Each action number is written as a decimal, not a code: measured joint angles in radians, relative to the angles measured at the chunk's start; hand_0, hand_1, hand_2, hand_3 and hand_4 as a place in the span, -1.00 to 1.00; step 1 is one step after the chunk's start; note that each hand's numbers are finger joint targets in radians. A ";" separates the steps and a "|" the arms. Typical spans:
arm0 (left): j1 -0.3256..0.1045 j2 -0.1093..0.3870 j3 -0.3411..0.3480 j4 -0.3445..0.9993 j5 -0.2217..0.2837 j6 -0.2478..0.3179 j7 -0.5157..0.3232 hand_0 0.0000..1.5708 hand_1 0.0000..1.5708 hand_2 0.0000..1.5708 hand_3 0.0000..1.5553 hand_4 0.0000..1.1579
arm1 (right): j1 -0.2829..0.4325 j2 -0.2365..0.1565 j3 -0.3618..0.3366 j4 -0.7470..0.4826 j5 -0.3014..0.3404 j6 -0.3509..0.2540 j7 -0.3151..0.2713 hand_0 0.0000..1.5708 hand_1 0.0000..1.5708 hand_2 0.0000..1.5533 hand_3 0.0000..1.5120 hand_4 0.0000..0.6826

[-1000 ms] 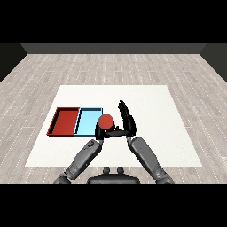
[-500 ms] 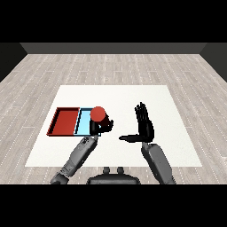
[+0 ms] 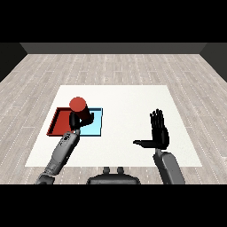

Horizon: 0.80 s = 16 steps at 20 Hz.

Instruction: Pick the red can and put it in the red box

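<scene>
Fingers of the left hand (image 3: 78,120) curl round the red can (image 3: 78,104), left of centre in the frame. The can stands upright in that grasp, its round top facing the viewer and its long axis roughly vertical, with the hand wrapped round its lower part so that only the top and a little of the side show. The grey forearm runs down from the hand toward the lower left corner.

Just beneath the hand lie the two trays, touching side by side. The red tray (image 3: 56,123) sits to the left of the can, and the light blue tray (image 3: 95,128) sits to the right and below it. The can appears to be over the line where the two trays meet, perhaps a shade toward the red side; how high it is above them cannot be told from this one view. Judging by this, the coming move turns on a short shift toward the left of the frame, so that the can is wholly over red before it goes down.

The right hand (image 3: 159,135) is well apart, right of centre, holding nothing, its fingers straight and pointing up the frame with the thumb stuck out to the left. Both trays rest on the white table (image 3: 133,102).
</scene>
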 measured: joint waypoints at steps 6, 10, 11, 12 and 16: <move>0.012 0.162 0.062 0.081 -0.045 -0.036 0.092 1.00 1.00 0.97 0.91 0.92 | 0.049 -0.001 -0.044 0.045 -0.030 0.036 -0.034 -1.00 -1.00 -1.00 -1.00 -1.00; -0.022 0.230 0.089 0.268 -0.077 -0.072 0.133 1.00 1.00 0.98 0.91 0.81 | 0.032 -0.007 -0.078 0.098 -0.048 0.055 -0.042 -1.00 -1.00 -1.00 -1.00 -1.00; -0.035 0.242 0.095 0.319 -0.082 -0.083 0.144 1.00 1.00 0.97 0.89 0.82 | 0.037 -0.006 -0.078 0.103 -0.043 0.055 -0.045 -1.00 -1.00 -1.00 -1.00 -1.00; -0.041 0.247 0.095 0.376 -0.095 -0.088 0.144 1.00 1.00 0.97 0.89 0.81 | 0.038 -0.006 -0.081 0.118 -0.042 0.059 -0.052 -1.00 -1.00 -1.00 -1.00 -1.00; -0.101 0.276 0.099 0.612 -0.137 -0.114 0.183 0.57 0.57 0.46 0.37 0.59 | 0.021 -0.002 -0.098 0.157 -0.046 0.074 -0.076 -1.00 -1.00 -1.00 -1.00 -1.00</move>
